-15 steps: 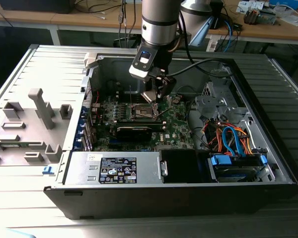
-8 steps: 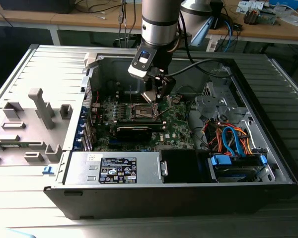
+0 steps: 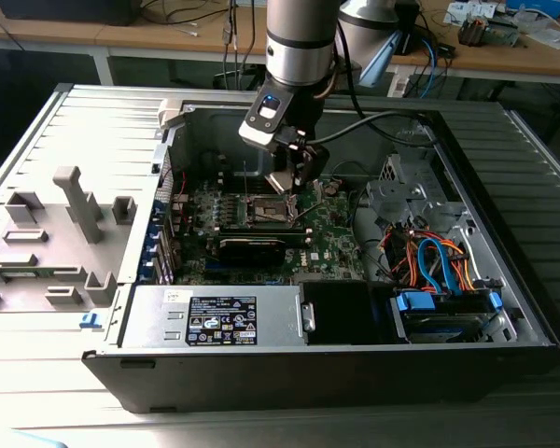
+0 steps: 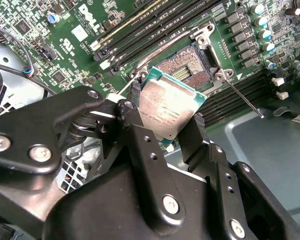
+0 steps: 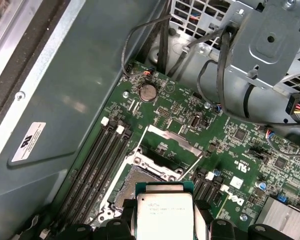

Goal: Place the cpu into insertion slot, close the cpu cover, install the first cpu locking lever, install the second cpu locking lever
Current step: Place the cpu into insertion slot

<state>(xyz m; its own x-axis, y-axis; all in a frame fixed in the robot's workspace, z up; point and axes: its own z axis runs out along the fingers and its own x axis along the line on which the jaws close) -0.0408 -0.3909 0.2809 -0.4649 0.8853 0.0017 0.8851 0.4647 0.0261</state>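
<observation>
My claw (image 4: 166,114) clamps cpu (image 4: 167,105) by 2 opposite edges, 1 o'clock off insertion slot (image 3: 269,210) in exterior view. I judge it light, stiff, fragile.

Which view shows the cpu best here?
The second wrist view: the cpu shows nearly whole, clamped in the gripper above the insertion slot. The first wrist view cuts part of it off; in the exterior view it is too small to tell.

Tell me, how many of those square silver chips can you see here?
1. The cpu is gripped in the claw, close above the open insertion slot. Others could be hidden from these views.
</observation>
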